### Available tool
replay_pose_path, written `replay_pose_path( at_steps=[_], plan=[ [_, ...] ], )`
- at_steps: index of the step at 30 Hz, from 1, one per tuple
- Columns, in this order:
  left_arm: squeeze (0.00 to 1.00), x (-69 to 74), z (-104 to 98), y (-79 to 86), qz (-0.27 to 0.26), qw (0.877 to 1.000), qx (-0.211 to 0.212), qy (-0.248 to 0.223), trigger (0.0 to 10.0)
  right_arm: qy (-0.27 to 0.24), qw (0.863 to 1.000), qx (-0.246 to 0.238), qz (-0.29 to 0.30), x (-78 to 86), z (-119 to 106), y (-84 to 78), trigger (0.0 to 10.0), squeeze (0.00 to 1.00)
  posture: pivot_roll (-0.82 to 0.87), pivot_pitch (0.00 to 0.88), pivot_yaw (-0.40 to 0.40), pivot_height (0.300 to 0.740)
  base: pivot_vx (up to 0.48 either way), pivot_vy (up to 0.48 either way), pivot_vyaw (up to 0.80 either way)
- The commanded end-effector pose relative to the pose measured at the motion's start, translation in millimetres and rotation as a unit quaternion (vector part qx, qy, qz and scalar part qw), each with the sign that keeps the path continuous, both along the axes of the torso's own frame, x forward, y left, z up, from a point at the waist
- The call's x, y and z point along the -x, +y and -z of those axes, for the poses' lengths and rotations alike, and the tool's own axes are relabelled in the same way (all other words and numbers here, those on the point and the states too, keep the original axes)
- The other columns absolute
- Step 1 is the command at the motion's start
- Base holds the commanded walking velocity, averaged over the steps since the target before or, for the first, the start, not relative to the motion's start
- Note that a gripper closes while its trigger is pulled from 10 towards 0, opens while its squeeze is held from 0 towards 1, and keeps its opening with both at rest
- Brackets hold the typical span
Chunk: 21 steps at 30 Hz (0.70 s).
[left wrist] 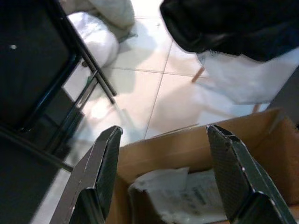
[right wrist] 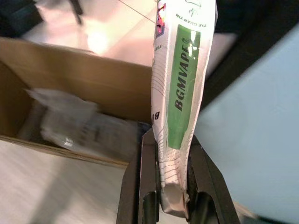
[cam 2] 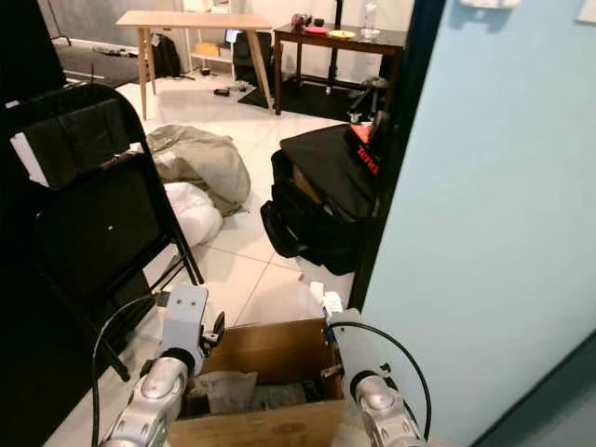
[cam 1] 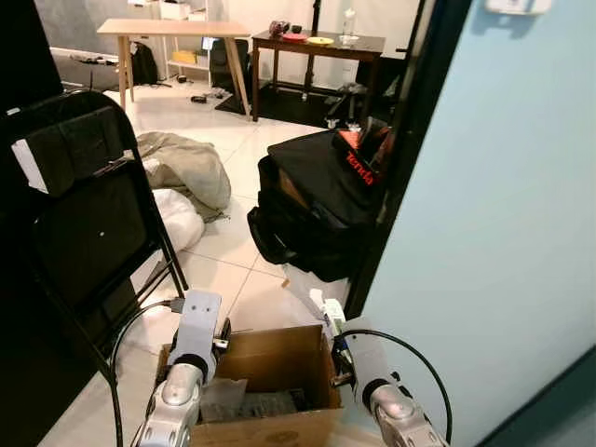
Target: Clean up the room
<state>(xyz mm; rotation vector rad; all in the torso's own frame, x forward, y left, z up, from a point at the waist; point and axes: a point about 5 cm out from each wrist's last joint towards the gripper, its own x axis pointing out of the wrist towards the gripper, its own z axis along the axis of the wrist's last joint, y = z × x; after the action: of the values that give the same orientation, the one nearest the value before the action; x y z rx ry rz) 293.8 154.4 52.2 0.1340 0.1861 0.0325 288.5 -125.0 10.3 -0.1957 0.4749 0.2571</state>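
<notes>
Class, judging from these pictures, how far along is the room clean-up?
Done: crumpled wrappers lie in the cardboard box. In hand: the right gripper clamps a white-and-green packet beside the box. Left: a grey cloth heap and white bag on the floor.

White tiled floor [cam 1: 233,149]; pale blue wall [cam 1: 503,205] right; wooden table [cam 1: 172,28], dark table [cam 1: 317,45] at rear.
</notes>
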Motion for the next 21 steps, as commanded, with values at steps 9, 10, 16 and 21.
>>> replay_pose_path(
  at_steps=[9,10,16,21],
  plan=[
    [0.00,-0.6,-1.6,-2.6,0.006,1.000,0.003,0.001,10.0,0.008,1.000,0.008,0.009,3.2,4.6,-6.1,10.0,0.00,-0.03,0.027,-0.055,0.740,0.269,0.000,0.00],
    [0.00,-0.6,-1.6,-2.6,0.006,1.000,0.003,0.001,10.0,0.008,1.000,0.008,0.009,3.2,4.6,-6.1,10.0,0.00,-0.03,0.027,-0.055,0.740,0.266,0.000,0.00],
    [0.00,-1.0,-2.3,-2.5,0.007,1.000,0.002,0.001,10.0,0.008,1.000,0.007,0.009,3.0,4.7,-6.0,10.0,0.00,-0.03,0.028,-0.053,0.740,0.264,0.000,0.00],
    [0.00,-1.7,-3.3,-1.7,0.001,1.000,-0.013,-0.001,10.0,0.008,1.000,0.007,0.009,2.8,4.6,-5.8,10.0,0.00,-0.03,0.028,-0.049,0.740,0.000,0.000,0.00]
  ],
)
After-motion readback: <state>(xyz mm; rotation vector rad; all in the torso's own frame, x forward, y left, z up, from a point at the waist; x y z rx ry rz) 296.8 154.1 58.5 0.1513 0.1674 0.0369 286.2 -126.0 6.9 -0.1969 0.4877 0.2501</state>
